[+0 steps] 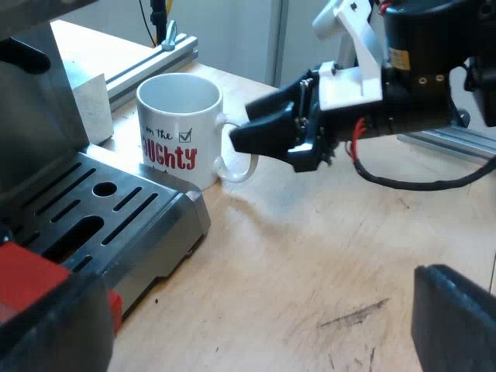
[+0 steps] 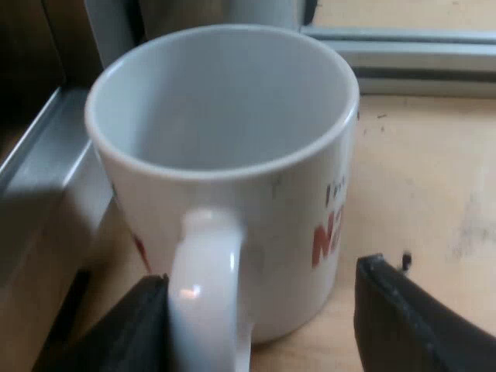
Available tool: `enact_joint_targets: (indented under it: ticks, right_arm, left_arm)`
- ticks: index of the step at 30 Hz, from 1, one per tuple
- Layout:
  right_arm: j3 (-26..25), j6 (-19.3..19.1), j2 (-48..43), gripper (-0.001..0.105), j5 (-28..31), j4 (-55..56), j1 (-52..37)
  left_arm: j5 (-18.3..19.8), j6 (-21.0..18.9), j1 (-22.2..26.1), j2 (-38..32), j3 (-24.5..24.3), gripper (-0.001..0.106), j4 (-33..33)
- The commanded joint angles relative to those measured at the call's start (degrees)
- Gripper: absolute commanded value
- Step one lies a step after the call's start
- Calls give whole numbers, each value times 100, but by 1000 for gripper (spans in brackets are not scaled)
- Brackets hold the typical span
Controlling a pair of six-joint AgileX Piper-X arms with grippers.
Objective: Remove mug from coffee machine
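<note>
A white mug (image 1: 180, 128) with red and black lettering stands upright and empty on the wooden table, close beside the corner of the espresso machine's slotted drip tray (image 1: 101, 209). My right gripper (image 1: 249, 138) is level with the mug's handle (image 1: 236, 159). From the right wrist, the mug (image 2: 232, 132) is very close, and my right gripper (image 2: 271, 329) is open with its fingers (image 2: 411, 325) on either side of the handle (image 2: 203, 287); one finger sits against it. My left gripper (image 1: 256, 325) hangs open over bare wood near the tray, holding nothing.
A red piece (image 1: 23, 275) shows by my left finger at the tray's edge; what it belongs to I cannot tell. Aluminium rails (image 1: 155, 58) (image 2: 403, 46) run beyond the mug. A grey block (image 1: 89, 105) stands next to the machine.
</note>
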Motion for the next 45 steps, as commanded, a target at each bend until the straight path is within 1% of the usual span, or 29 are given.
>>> enact_joint_targets:
  ticks: [1, 6, 8, 9, 11, 12, 13, 14, 15, 16, 18, 19, 20, 23, 26, 28, 31, 32, 36, 38, 41, 43, 44, 45]
  right_arm:
    - [25, 285, -727, 53, -103, 758, -18]
    - [25, 285, -1344, 53, -145, 1377, -18]
    - [25, 285, -1771, 53, -145, 1796, -18]
    - [-22, 285, -2348, 53, -145, 2482, -18]
    - [-70, 285, -2594, 53, -145, 2840, -18]
    - [-266, 275, -3154, 53, -145, 3820, -18]
    - [-329, 275, -3242, 53, -145, 4087, -18]
    - [-525, 275, -3601, 52, -145, 4802, -18]
    - [-606, 275, -3706, 52, -145, 5078, -18]
    - [-783, 275, -3871, 52, -145, 5627, -18]
    - [-843, 275, -3960, 52, -145, 5803, -18]
    - [-1023, 275, -4116, 52, -145, 6309, -18]
    - [-1382, 275, -4365, 52, -145, 7199, -18]
    - [-1778, 275, -4564, 52, -145, 8010, -18]
    - [-2105, 275, -4663, 52, -145, 8572, -18]
    - [-2467, 275, -4721, 52, -145, 9131, -18]
    - [-2849, 275, -4725, 52, -131, 9629, -18]
    - [-2964, 275, -4725, 52, -132, 9780, -18]
    - [-3307, 275, -4725, 52, -132, 10180, -18]
    - [-3681, 246, -4725, 52, -302, 10501, -18]
    - [-3970, 232, -4725, 52, -353, 10610, -18]
    - [-4266, 232, -4725, 52, -351, 10717, -18]
    - [-4419, 232, -4708, 52, -351, 10789, -18]
    - [-4490, 232, -4691, 52, -351, 10826, -18]
  left_arm:
    - [-20, -59, -27, 11, -34, 80, -101]
    - [-20, -59, -27, 11, -34, 80, -101]
    - [-20, -59, -27, 11, -34, 80, -101]
    - [-20, -59, -27, 11, -34, 80, -101]
    - [-20, -59, -27, 11, -34, 80, -101]
    - [-20, -59, -27, 11, -34, 80, -101]
    - [-20, -59, -27, 11, -34, 80, -101]
    - [-20, -59, -27, 11, -34, 80, -101]
    - [-20, -59, -27, 11, -34, 80, -101]
    - [-20, -59, -27, 11, -34, 80, -101]
    - [-20, -99, -27, 11, -34, 80, -101]
    - [-20, -211, -27, 11, -34, 80, -101]
    - [-20, -290, -27, 11, -60, 80, -101]
    - [-20, -554, -27, 11, -134, 80, -89]
    - [-20, -566, -27, 11, -241, 80, -20]
    - [-154, -566, -27, 11, -444, 80, 262]
    - [-456, -566, -27, 11, -741, 80, 854]
    - [-572, -553, -27, 11, -871, 80, 1109]
    - [-795, -517, -27, 11, -1209, 80, 1729]
    - [-795, -503, -27, 11, -1435, 80, 2063]
    - [-795, -503, -27, 11, -1663, 80, 2449]
    - [-795, -416, -27, 11, -1829, 80, 2729]
    - [-795, -249, -27, 11, -2044, 80, 2977]
    - [-805, -214, -27, 11, -2086, 80, 3042]
